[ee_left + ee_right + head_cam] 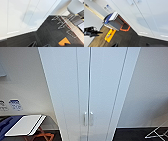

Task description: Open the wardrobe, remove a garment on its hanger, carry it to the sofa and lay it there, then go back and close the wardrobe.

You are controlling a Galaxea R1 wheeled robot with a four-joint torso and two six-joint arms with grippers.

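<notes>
Directly ahead in the head view stands the wardrobe (87, 84), tall, narrow and white, reaching from the top of the frame down to the floor. Its two slim doors are both shut, meeting along a thin vertical seam at the middle. Behind it on either side is a plain pale wall (22, 84). A dark carpeted floor (130, 134) runs along the base of the wardrobe.

Low on the left, near the wardrobe's side, a white-topped box with a blue edge (25, 125) rests on an orange frame (45, 135). The right wrist view shows the same box (113, 20) close against the wardrobe's side, and a flat orange piece (109, 35) lies on the carpet near it. Far right on the floor is a thin white wire frame (157, 132). In the left wrist view a pale chair on white wire legs (75, 6) stands on the carpet beside the wardrobe.

Smallest are the two short white handles (88, 118), side by side just either side of the seam, low on the doors.

Whether either gripper's fingers are apart or together cannot be told.
</notes>
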